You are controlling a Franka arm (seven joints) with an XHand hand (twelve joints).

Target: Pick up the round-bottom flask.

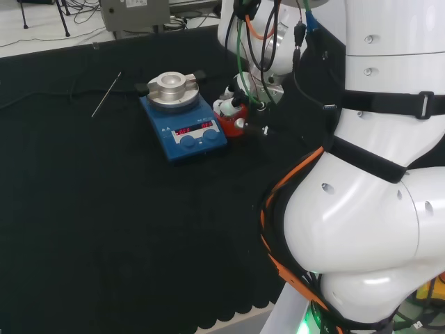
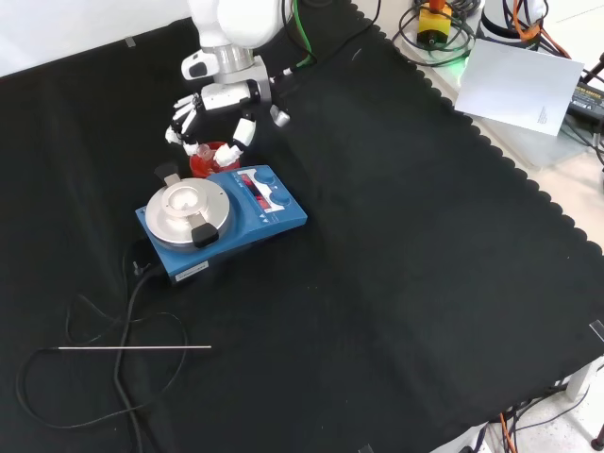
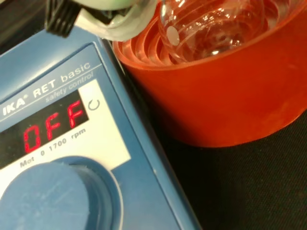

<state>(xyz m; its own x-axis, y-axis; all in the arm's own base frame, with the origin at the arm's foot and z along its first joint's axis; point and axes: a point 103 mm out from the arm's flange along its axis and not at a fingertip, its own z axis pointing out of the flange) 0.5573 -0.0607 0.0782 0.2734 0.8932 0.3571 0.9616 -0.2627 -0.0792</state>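
Hand (image 2: pixel 215 121) curled over flask (image 3: pixel 216 28)

On the black cloth (image 2: pixel 396 245), the hand (image 2: pixel 215 118) hangs with curled fingers over the red ribbed stand (image 2: pixel 209 159), just behind the blue stirrer plate (image 2: pixel 222 219), a thin metal rod (image 2: pixel 134 347) lying nearer.

The robot hand (image 2: pixel 215 121) hangs palm down at the front view's upper left, fingers (image 2: pixel 176 125) curled downward, wrist above.
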